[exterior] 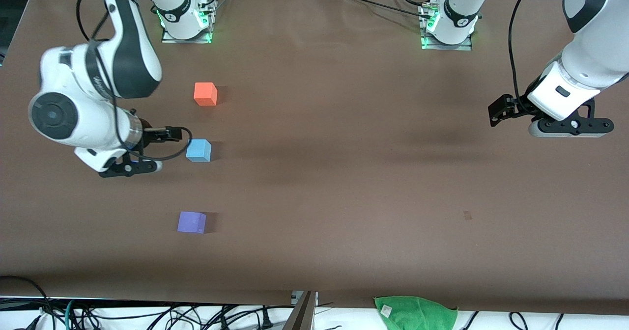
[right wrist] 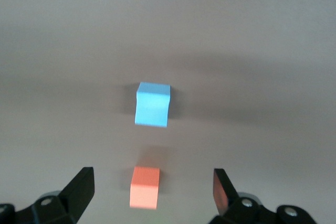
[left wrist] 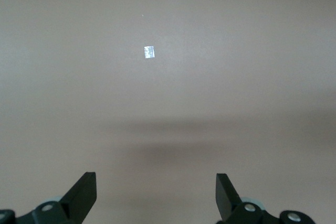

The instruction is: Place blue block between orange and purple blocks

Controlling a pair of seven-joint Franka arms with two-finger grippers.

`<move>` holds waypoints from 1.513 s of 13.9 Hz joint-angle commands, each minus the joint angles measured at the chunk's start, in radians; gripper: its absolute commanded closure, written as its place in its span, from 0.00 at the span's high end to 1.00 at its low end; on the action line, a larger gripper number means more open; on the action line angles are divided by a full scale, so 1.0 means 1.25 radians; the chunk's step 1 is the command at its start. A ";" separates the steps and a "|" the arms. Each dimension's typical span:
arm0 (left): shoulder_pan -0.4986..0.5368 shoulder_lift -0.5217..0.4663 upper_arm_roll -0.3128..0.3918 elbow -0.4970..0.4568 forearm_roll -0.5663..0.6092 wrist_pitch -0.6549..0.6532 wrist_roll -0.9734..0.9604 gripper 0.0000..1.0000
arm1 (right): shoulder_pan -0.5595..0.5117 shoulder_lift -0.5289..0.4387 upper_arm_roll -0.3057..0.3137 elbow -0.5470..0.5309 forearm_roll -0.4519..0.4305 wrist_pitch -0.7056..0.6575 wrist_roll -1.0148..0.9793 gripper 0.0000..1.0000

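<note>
A brown table [exterior: 344,173] carries three matte cubes in a rough line toward the right arm's end. The orange block [exterior: 205,94] lies farthest from the front camera, the purple block [exterior: 191,222] nearest to it, and the blue block [exterior: 198,151] rests on the table between the two, apart from both. The right gripper [exterior: 128,169] is held in the air beside the blue block, over bare table toward the right arm's end; its fingers [right wrist: 79,192] stand wide apart and hold nothing, and its wrist view shows all three cubes lined up ahead of them. The left gripper [exterior: 570,126] waits above bare table at the left arm's end, well apart from the cubes, its fingers [left wrist: 84,195] also spread and empty. A green cloth [exterior: 415,313] lies at the table edge nearest the front camera, with cables [exterior: 147,315] along that edge
</note>
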 commanded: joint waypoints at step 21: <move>-0.011 0.011 -0.005 0.026 -0.010 -0.015 -0.012 1.00 | -0.193 -0.238 0.146 0.019 -0.050 -0.154 -0.045 1.00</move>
